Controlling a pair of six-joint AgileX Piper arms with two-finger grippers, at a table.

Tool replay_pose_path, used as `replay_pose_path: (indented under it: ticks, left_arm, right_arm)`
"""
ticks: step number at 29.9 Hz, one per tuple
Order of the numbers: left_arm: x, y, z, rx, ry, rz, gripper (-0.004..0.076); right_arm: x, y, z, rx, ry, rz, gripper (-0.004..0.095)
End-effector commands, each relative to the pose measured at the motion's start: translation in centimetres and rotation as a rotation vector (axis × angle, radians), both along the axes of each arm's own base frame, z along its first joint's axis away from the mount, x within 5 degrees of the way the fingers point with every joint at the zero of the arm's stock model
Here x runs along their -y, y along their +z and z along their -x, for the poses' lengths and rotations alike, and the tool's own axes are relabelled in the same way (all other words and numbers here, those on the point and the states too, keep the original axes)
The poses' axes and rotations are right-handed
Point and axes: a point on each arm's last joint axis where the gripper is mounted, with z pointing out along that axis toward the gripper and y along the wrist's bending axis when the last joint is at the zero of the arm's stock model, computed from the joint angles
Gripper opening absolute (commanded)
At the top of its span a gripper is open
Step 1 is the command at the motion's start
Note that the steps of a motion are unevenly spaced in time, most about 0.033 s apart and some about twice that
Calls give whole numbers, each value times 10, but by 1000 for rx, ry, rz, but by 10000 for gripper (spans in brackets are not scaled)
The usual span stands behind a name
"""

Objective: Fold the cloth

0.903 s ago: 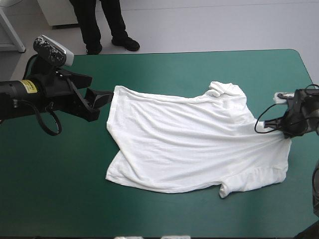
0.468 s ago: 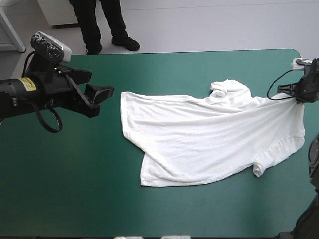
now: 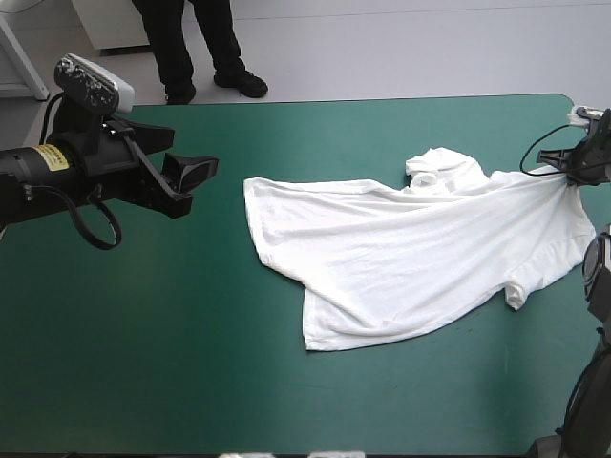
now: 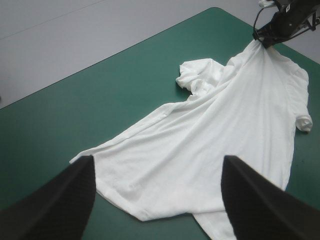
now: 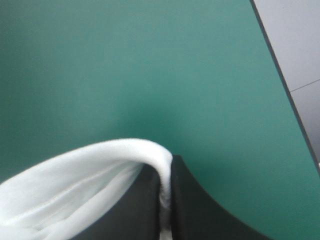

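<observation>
- Two black fingers [image 4: 55,200] of the left gripper [image 3: 194,179] are standing wide apart, with nothing between them.
- That gripper is hovering over the left part of the table [image 3: 286,401], well short of the T-shirt [image 3: 410,253]. The shirt's nearest edge, the hem [image 3: 253,205], is lying ahead of the fingers and apart from them.
- The T-shirt is lying spread on the teal-green cover, right of the middle. It is stretching from the hem toward the far right corner, and its cloth is pulling into long creases that are running to the right gripper [image 3: 571,167].
- The right gripper is pinching the shirt at its right end, close to the table's far right corner. Its fingers [image 5: 192,205] are pressing all but together, with a thin ridge of white cloth squeezed between them and curling over their tips.
- The pinched end is rising to that gripper, while the wide remainder is resting on the cover.
- One sleeve [image 3: 430,167] is lying bunched on the shirt's far side, and the other [image 3: 516,294] is pointing toward the table's near edge.
</observation>
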Motion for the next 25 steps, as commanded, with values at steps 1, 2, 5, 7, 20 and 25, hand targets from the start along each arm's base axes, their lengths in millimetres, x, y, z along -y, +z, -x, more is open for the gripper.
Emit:
replay_pose_path:
  ticks: [1,2,5,7,20,25]
  left_arm:
    - [1,15,8,80,-3,75,510]
    - [1,15,8,80,-3,75,510]
    - [3,15,9,71,-18,90,510]
    - [4,15,10,60,-30,97,510]
    - [0,3,14,-37,-36,-13,510]
    - [-4,0,13,-45,-3,-63,510]
  right_arm:
    - [2,47,3,146,22,31,-17]
    - [1,47,3,140,42,34,-17]
    - [0,46,4,129,55,26,10]
    - [-1,46,4,131,80,11,70]
    - [20,119,55,259,90,-128,673]
    - [-14,180,108,376,218,-220,671]
